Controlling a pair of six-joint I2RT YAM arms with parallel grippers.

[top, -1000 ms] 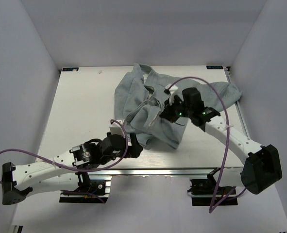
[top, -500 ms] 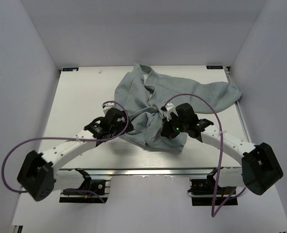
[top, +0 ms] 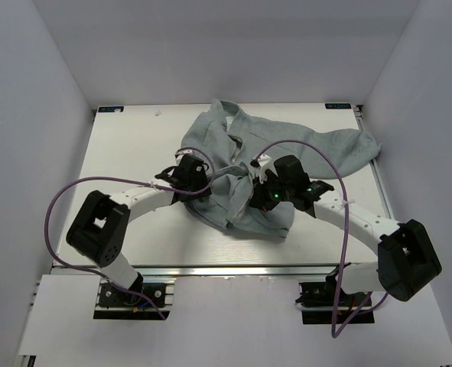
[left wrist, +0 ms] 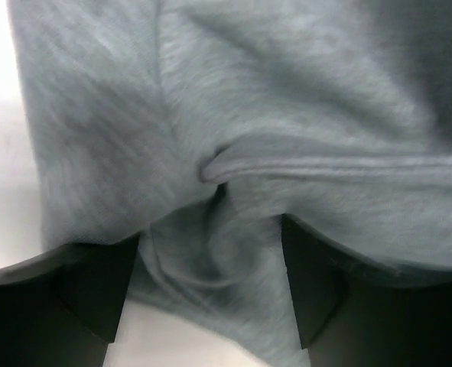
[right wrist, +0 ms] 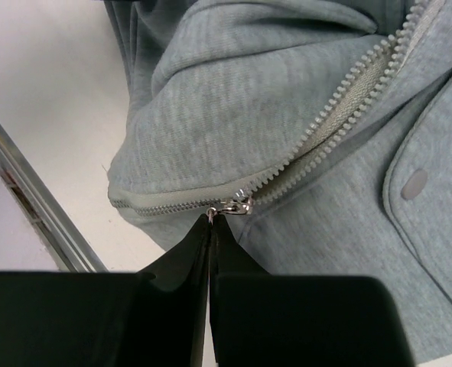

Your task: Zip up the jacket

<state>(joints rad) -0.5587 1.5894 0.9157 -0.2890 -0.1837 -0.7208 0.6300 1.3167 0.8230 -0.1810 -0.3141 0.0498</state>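
Observation:
The grey-green fleece jacket (top: 287, 145) lies crumpled at the middle and back of the table. My right gripper (top: 254, 200) is at its near hem. In the right wrist view the gripper (right wrist: 212, 222) is shut on the silver zipper pull (right wrist: 224, 209), with the teeth closed to its left and parted above right (right wrist: 340, 107). My left gripper (top: 199, 174) is at the jacket's left side. In the left wrist view it (left wrist: 210, 283) is open, with a fold of jacket (left wrist: 287, 92) bunched between its fingers (left wrist: 95, 283).
The white table (top: 126, 153) ends in a metal rail (right wrist: 27, 176) at the front, just in front of the hem. A pocket snap (right wrist: 414, 184) sits right of the zipper. Purple cables (top: 65, 195) loop over both arms. White walls stand on three sides.
My left arm has swung from the table's front edge up to the jacket's left side. My right gripper has shifted slightly nearer, holding the zipper pull.

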